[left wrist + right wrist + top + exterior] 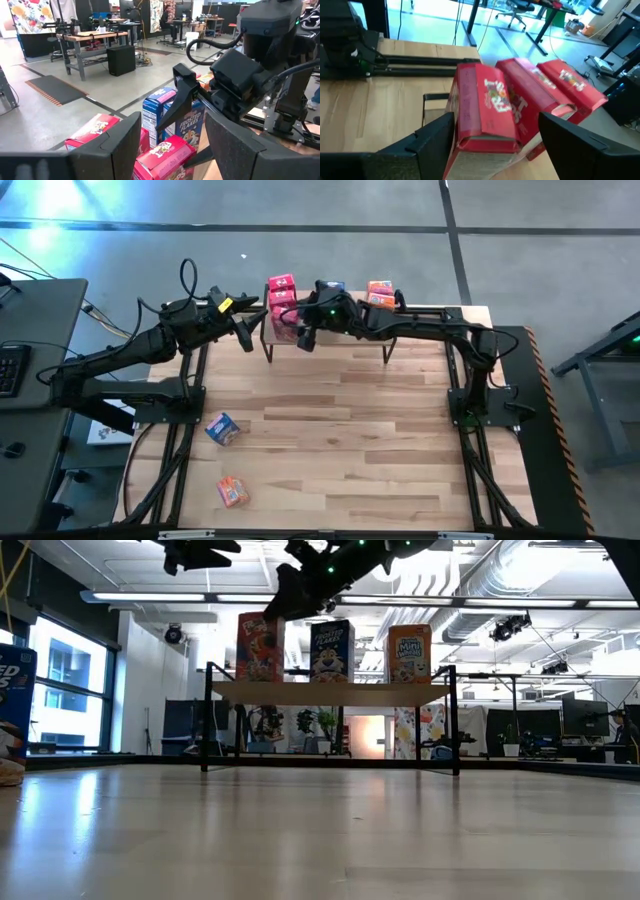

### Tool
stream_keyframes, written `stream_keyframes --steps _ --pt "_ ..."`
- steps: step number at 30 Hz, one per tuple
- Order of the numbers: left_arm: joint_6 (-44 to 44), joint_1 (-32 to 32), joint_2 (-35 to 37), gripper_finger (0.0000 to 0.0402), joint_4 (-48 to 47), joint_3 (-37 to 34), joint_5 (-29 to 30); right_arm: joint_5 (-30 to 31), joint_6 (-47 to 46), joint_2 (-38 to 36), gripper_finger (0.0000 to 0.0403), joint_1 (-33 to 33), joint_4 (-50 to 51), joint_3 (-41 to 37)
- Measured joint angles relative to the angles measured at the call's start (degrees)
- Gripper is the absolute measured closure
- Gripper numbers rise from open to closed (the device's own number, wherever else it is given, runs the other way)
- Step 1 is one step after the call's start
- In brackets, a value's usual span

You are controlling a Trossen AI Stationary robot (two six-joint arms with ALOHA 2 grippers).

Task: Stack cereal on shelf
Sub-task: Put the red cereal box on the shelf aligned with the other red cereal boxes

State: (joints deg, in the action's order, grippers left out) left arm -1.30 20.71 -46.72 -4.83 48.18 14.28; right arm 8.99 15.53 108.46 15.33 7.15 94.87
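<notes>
The shelf (420, 320) stands along the table's far edge. On its board stand rows of cereal boxes: red (260, 647) at the left end, blue (331, 651) in the middle, orange (408, 653) at the right. My right gripper (496, 119) is open above the shelf's left end. Its fingers stand on either side of the nearest red box (485, 107), which rests upright on the board beside two other red ones. My left gripper (243, 332) hangs open just left of the shelf, with nothing between its fingers.
A blue box (222, 428) and an orange box (232, 491) lie loose on the table's near left part. The wide middle and right of the tabletop (380, 440) are bare wood. Both arms crowd the shelf's left end.
</notes>
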Motion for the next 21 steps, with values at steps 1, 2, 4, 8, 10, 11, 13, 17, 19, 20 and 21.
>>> stream_keyframes --steps 1,2,4,8,10,11,13,17,19,20,21 --pt "0.0 0.0 0.0 0.019 0.0 0.0 -0.01 0.0 0.0 -0.16 0.0121 0.0 0.03 0.0" --pt "0.0 -0.01 0.0 0.019 -0.01 0.0 -0.01 0.0 0.0 -0.37 0.0121 0.0 0.34 0.0" --pt "0.0 0.0 0.0 0.019 -0.01 0.0 0.0 0.0 0.0 -0.7 0.0121 0.0 0.2 0.0" --pt "0.0 0.0 0.0 0.019 -0.02 0.0 0.0 -0.04 0.0 -1.69 0.0121 0.0 0.63 0.0" --pt "0.0 0.0 0.0 0.019 -0.03 0.0 -0.01 -0.09 -0.02 -2.24 0.0121 -0.14 0.76 0.0" --pt "0.0 0.0 0.0 0.019 -0.03 0.0 -0.01 -0.26 -0.04 -2.66 0.0121 -0.21 0.92 0.0" --pt "0.0 0.0 0.0 0.019 -0.04 0.0 0.0 -0.48 -0.12 -3.53 0.0121 -0.59 1.95 0.0" --pt "0.0 0.0 0.0 0.019 -0.05 0.0 0.01 -0.62 -1.38 -4.8 0.0121 -2.16 5.86 0.0" --pt "0.0 0.0 0.0 0.019 -0.05 0.0 -0.01 -0.61 -2.65 -4.95 0.0121 -3.14 7.29 0.0" --pt "0.0 0.0 0.0 0.019 -0.05 0.0 -0.01 -0.61 -3.3 -4.95 0.0121 -3.59 8.26 0.0" --pt "0.0 -0.02 0.0 0.019 -0.05 0.0 -0.01 -0.61 -4.12 -4.95 0.0121 -4.01 9.43 0.0"
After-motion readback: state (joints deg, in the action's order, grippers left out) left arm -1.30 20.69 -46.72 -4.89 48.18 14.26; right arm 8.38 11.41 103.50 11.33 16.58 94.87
